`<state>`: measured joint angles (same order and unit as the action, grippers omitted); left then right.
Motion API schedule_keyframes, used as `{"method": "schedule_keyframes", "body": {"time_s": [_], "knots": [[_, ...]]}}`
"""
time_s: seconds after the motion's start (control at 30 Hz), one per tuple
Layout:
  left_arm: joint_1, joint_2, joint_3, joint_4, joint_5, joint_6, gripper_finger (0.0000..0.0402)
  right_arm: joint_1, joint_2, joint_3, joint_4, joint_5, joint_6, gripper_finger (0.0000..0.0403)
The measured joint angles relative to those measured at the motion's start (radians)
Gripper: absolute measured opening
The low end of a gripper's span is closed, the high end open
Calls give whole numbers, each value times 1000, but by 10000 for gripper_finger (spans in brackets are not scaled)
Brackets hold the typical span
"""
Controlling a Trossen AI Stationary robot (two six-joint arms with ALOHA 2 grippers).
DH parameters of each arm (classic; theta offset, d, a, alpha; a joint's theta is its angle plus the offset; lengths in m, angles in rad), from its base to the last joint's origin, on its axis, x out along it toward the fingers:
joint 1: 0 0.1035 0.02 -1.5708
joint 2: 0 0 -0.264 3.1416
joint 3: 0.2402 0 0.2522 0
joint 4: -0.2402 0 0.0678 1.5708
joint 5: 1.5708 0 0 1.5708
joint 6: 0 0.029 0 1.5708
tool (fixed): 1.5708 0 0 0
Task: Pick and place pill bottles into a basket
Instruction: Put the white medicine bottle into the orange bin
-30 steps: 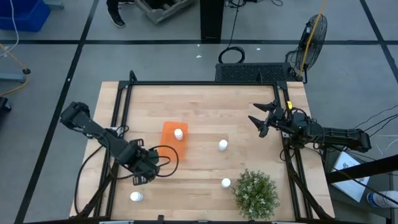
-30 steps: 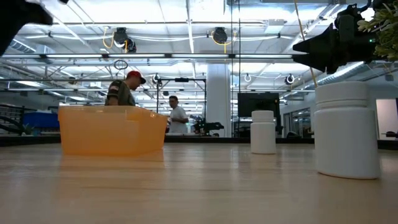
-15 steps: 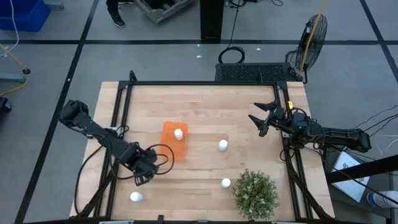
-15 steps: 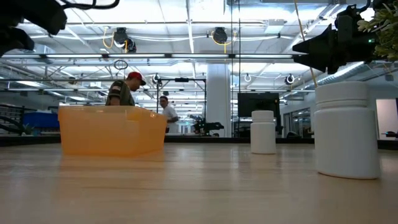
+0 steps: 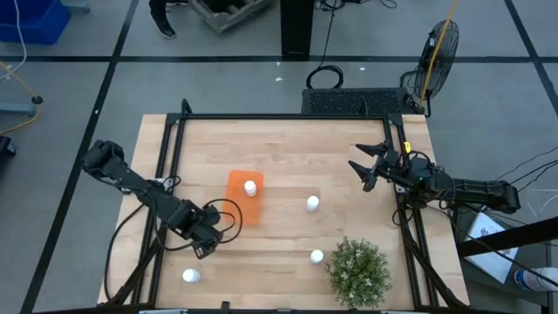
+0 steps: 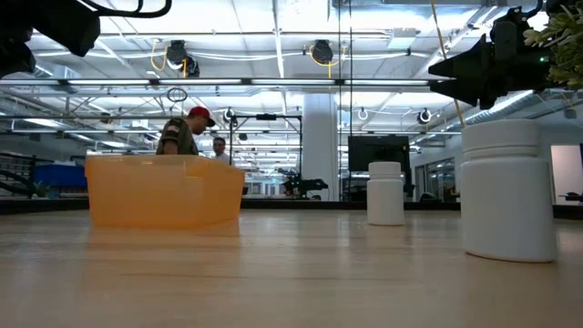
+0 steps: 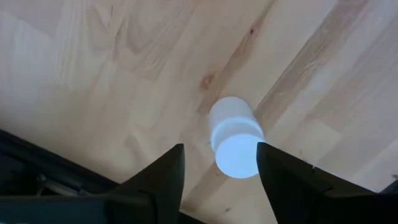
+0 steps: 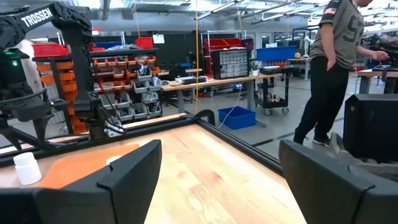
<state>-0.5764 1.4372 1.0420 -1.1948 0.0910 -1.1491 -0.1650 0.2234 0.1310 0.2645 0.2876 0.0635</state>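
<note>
The orange basket [image 5: 245, 197] stands left of the table's middle with one white pill bottle [image 5: 250, 187] in it. Three more white bottles stand upright on their bases on the wood: one at the middle [image 5: 312, 204], one by the plant [image 5: 316, 256], one at the near left [image 5: 190, 276]. My left gripper [image 5: 205, 249] is open above that near-left bottle [image 7: 235, 137], which shows between its fingers in the left wrist view, apart from them. My right gripper [image 5: 364, 167] is open and empty, raised over the table's right side.
A bushy green plant [image 5: 358, 272] stands at the near right corner. A black frame [image 5: 166, 157] runs along the table's left, far and right edges. A person [image 8: 336, 68] stands in the room beyond the table.
My left gripper has gone down, closer to the near-left bottle. The right arm has kept still. The bottles and the basket have not moved.
</note>
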Motion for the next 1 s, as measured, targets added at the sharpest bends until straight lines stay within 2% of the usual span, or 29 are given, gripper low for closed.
{"method": "schedule_keyframes", "body": {"time_s": [0.3,0.5,0.63,0.83,1.0], "knots": [[-5,0,-3,7,-2,-22,295,0,0,0,-1,0,3,313],[-36,0,-83,137,56,-49,326,0,0,0,-3,0,4,313],[-50,0,-124,190,93,-65,332,0,0,0,-2,0,4,313],[-67,0,-126,202,18,-65,321,0,0,0,-1,0,11,313],[-80,0,-126,202,5,-75,309,0,0,0,-1,1,13,313]]}}
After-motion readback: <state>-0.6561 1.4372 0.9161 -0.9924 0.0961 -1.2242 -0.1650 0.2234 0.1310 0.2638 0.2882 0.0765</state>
